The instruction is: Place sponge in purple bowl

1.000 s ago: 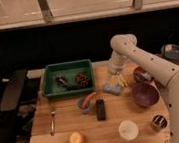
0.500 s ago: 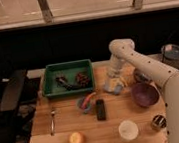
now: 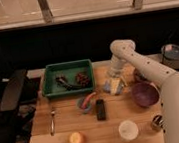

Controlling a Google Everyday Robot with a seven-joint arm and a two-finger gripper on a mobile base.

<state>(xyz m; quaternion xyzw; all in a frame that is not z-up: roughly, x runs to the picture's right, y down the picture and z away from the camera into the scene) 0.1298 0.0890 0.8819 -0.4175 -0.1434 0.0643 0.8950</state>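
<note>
looking at your gripper (image 3: pixel 112 76): it's right on top of the sponge (image 3: pixel 115 87), can't tell its grip state. sponge sits just left of the purple bowl (image 3: pixel 145 94).

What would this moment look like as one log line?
gripper: low over sponge | sponge: on table, outside purple bowl | task: not yet done

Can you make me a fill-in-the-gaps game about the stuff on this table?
1. The pincer hangs just over the ___.
2. The widest bowl is coloured ___.
3. The tray with things in it is coloured ___.

Missing words: sponge; purple; green.
</note>
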